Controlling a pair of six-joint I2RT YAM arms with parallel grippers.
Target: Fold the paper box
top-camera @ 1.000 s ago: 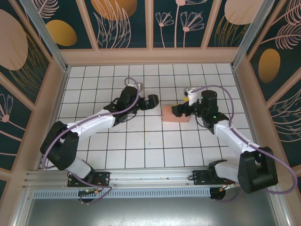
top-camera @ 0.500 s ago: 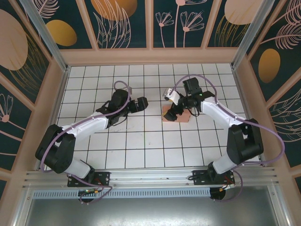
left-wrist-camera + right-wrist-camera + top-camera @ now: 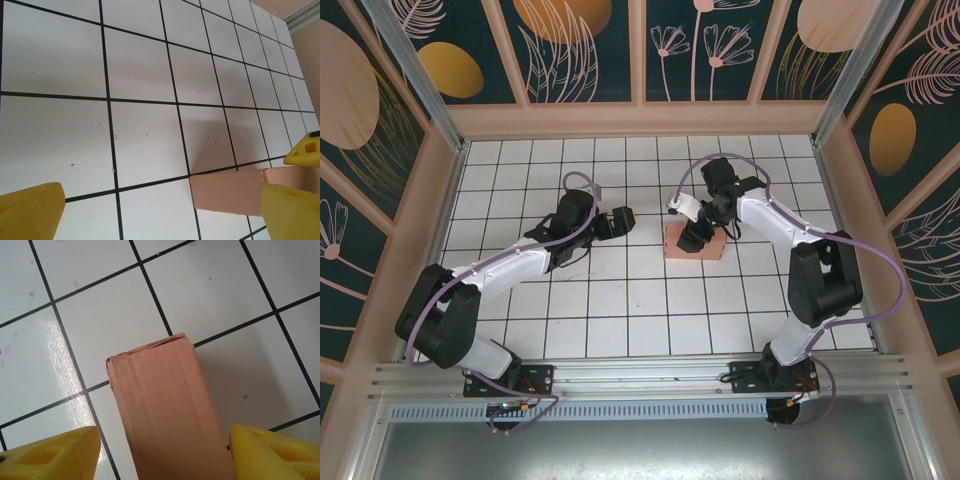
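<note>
White tiled table [image 3: 620,300]. Folded paper box [image 3: 165,405] lies mid-table, between the right gripper [image 3: 165,435] fingers. Its jaws are apart and straddle the box, gap visible, not clamped. Left gripper [image 3: 162,197] spread wide, empty, box near its right finger.

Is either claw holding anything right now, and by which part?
Nothing is gripped yet. The right gripper straddles the pink box across its two long sides, with a gap showing on one side. The left gripper is open and empty.

no legible text, no labels
</note>
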